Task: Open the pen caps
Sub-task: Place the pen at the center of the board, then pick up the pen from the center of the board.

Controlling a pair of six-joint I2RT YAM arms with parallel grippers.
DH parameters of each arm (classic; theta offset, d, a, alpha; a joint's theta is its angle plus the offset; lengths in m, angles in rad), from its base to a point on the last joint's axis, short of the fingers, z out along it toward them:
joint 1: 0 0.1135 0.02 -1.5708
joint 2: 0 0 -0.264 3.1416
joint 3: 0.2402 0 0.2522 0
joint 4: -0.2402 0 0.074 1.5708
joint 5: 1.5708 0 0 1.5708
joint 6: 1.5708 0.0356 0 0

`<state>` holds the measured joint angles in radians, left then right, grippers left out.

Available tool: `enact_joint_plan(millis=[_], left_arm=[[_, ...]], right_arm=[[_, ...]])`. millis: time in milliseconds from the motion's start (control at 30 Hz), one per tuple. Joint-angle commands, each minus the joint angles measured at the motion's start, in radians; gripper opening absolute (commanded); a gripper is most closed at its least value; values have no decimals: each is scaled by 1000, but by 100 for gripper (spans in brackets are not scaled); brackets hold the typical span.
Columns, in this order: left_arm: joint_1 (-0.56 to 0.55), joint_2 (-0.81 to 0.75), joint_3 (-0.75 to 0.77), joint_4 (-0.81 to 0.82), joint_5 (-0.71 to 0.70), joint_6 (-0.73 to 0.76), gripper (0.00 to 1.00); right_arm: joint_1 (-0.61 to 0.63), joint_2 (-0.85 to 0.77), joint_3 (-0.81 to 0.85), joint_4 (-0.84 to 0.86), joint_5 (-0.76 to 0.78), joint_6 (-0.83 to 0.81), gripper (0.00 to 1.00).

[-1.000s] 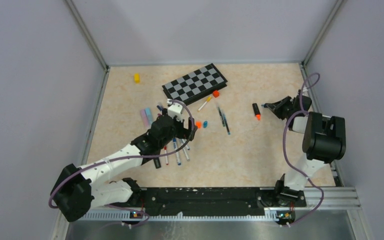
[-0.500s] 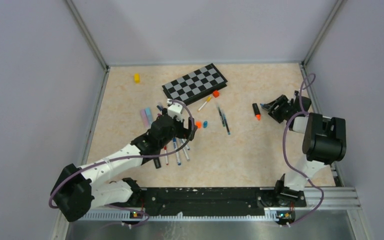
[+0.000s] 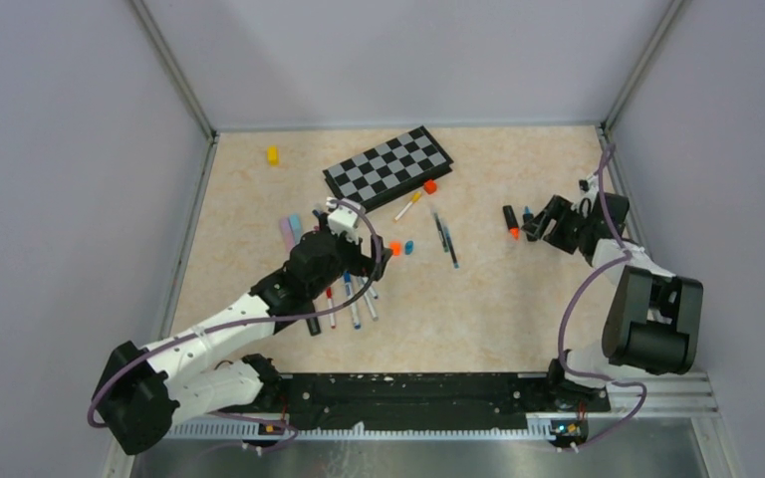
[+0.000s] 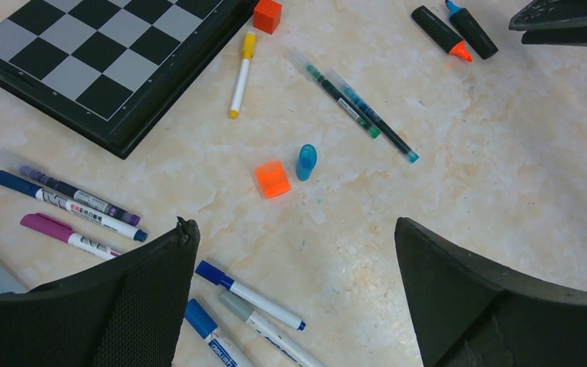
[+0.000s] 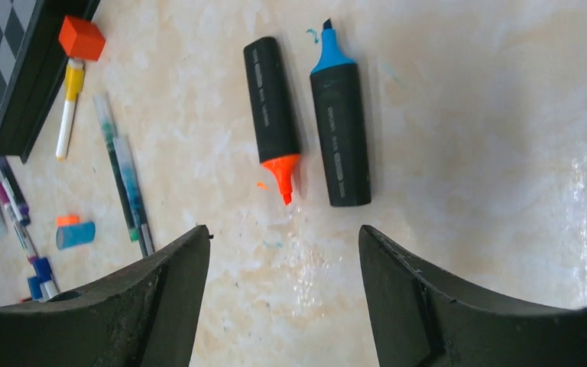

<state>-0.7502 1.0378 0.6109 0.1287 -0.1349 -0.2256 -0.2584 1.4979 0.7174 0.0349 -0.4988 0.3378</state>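
Highlighters (image 5: 271,103): orange-tipped and blue-tipped, uncapped, side by side on table (image 5: 466,115).
Right tool (image 5: 281,233): parted, empty, above them.
Left tool (image 4: 294,225): wide, empty, above orange cap (image 4: 272,178) and blue cap (image 4: 306,161).
Nearby: markers (image 4: 84,202), chessboard (image 4: 99,61), orange block (image 4: 267,14) beside it.

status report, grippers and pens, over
Left gripper jaws open, empty, near loose orange cap and blue cap. Right gripper jaws open, empty, over orange highlighter and blue highlighter, both uncapped, side by side. Nothing blocking.

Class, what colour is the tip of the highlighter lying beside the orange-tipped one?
Blue. The highlighter shows best in the right wrist view.
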Motion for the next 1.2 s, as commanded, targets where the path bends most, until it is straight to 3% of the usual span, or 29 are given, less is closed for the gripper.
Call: enact_joint_plan(millis=[0,100,267,400,533,733,1000,1167], left_arm=[[3,-41,-23,46,7,30,99],[3,-47,-32,54,27,29,99],[4,-33,-41,80,107,9,99],[8,1,-39,91,130,-20,99],[13,29,-30,88,130,-47,99],[28,113,-37,152,129,-168,99],[38,254,36,191,334,-194,99],[42,314,72,224,372,-233,99]], right_arm=[[-13,-112,4,-118,-71,-179,69],[-12,-154,21,-135,-218,-294,69],[18,-155,127,-310,-496,-563,69],[114,-180,198,-413,-514,-741,69],[217,-230,204,-395,-485,-854,69],[252,-207,194,-310,-548,-810,69],[273,-214,67,-206,-549,-747,69],[318,-167,92,-269,-528,-798,69]])
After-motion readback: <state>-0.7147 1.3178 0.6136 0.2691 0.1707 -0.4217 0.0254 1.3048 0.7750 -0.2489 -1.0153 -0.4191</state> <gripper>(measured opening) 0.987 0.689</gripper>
